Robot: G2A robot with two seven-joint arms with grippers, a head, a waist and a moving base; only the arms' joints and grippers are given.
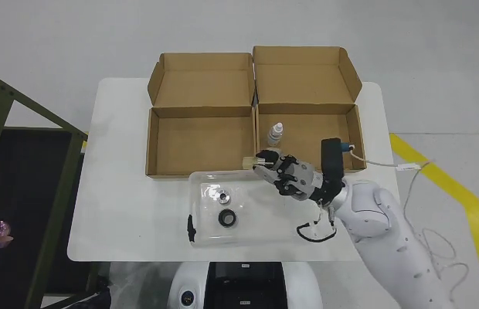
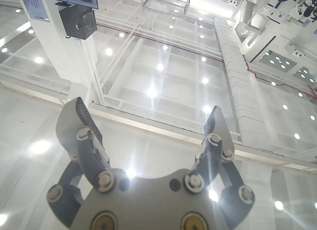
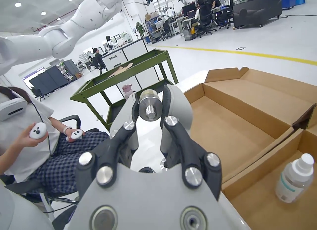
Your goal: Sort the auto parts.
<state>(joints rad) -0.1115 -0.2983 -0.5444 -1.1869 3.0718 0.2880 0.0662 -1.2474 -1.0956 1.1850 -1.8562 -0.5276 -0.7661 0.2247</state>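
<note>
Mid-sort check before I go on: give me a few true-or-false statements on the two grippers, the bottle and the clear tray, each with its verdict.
1. The right gripper is shut on a metal part. True.
2. The left gripper holds a part. False: it is open and holds nothing.
3. The white bottle is in the clear tray. False: it is in the cardboard box on the right arm's side.
4. A black ring lies in the clear tray. True.
</note>
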